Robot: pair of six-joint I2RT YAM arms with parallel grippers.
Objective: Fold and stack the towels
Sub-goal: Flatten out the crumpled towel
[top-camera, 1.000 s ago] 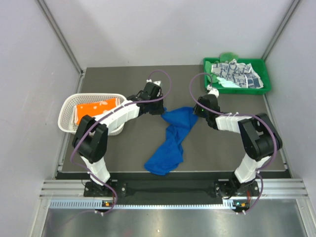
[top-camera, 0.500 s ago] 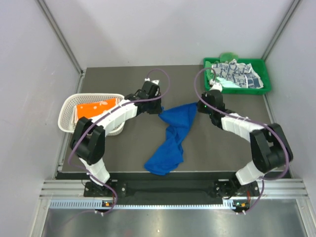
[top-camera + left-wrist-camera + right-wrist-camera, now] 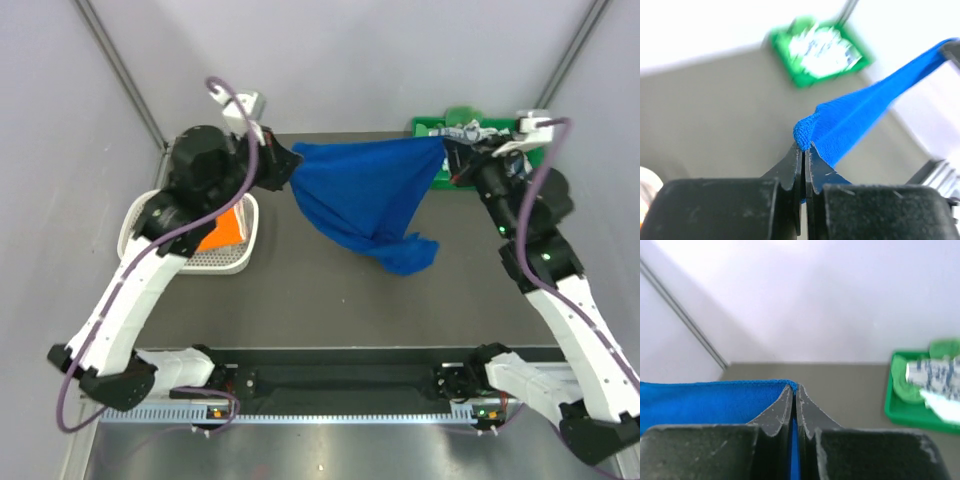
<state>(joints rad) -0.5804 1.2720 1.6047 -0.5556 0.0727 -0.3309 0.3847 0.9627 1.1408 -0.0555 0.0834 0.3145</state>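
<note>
A royal blue towel (image 3: 365, 195) hangs stretched in the air between both arms, its lower part drooping to a point (image 3: 405, 255) above the table. My left gripper (image 3: 291, 165) is shut on its left corner (image 3: 805, 134). My right gripper (image 3: 447, 158) is shut on its right corner (image 3: 792, 386), the blue cloth (image 3: 700, 400) spreading off to the left. An orange towel (image 3: 222, 230) lies in the white lattice basket (image 3: 195, 262). A blue-grey patterned towel (image 3: 935, 372) and a bright green towel (image 3: 462, 113) lie in the green tray (image 3: 425, 127).
The dark table (image 3: 300, 290) runs to a front rail (image 3: 340, 380) where both arm bases are bolted. Grey walls close in the back and sides. The basket stands at the left edge, the green tray (image 3: 820, 50) at the back right corner.
Both arms rose from low over the table, lifting the blue towel off it and pulling it wide apart. The right gripper went from part open to shut on the towel's corner.
</note>
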